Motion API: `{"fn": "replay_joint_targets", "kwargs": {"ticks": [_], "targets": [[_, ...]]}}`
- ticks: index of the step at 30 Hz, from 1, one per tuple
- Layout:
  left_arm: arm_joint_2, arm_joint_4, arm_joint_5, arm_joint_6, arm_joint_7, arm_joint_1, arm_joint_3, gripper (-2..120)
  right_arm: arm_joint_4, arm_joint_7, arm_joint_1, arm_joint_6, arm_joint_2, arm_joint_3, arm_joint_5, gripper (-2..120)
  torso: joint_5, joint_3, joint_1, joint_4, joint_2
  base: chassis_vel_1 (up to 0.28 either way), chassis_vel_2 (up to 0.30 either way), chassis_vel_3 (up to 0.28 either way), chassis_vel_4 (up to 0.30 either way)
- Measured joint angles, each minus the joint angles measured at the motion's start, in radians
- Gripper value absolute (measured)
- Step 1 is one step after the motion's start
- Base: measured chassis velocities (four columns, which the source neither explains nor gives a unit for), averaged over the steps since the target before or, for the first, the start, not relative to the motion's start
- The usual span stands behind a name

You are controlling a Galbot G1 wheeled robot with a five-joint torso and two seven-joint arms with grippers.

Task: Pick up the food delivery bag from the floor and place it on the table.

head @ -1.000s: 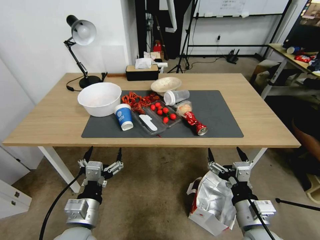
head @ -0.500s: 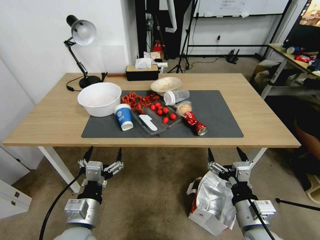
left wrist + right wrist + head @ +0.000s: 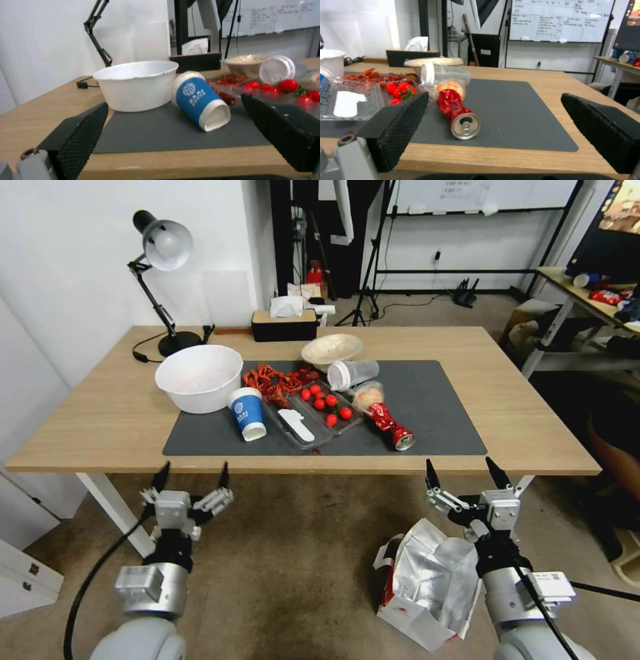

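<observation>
My table (image 3: 100,427) stands dead ahead at twelve o'clock, with the mat (image 3: 440,407) on its middle. On the mat, the bowl (image 3: 199,377) sits at eleven, the cup (image 3: 248,413) just right of it, the can (image 3: 393,428) lying at one. On the floor (image 3: 300,553) before the table, the food delivery bag (image 3: 427,587) lies at two o'clock, beside my right gripper (image 3: 467,473). My left gripper (image 3: 192,475) hangs at eleven.
</observation>
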Motion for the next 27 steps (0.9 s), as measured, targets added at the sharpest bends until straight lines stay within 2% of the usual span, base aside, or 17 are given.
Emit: {"fn": "replay_joint_targets", "kwargs": {"ticks": [9,15,27], "targets": [[0.000,0.045,0.018,-0.075,0.013,0.001,-0.005,89,0.001,0.002,0.001,-0.005,-0.009,0.000,0.007,100,-0.0002,0.000,0.000,-0.0001,0.000,0.000,0.000,0.000,0.000],[0.000,0.046,0.025,-0.072,0.010,0.003,-0.002,88,-0.002,0.004,0.001,-0.003,-0.008,-0.003,0.009,100,-0.0001,-0.002,-0.002,-0.0001,-0.004,0.000,0.000,0.000,0.000],[-0.002,0.048,0.018,-0.069,0.005,0.004,0.005,91,-0.003,0.008,0.002,-0.003,-0.013,-0.002,0.017,100,-0.0001,-0.034,-0.027,-0.0001,-0.061,0.000,0.000,0.000,0.000]]}}
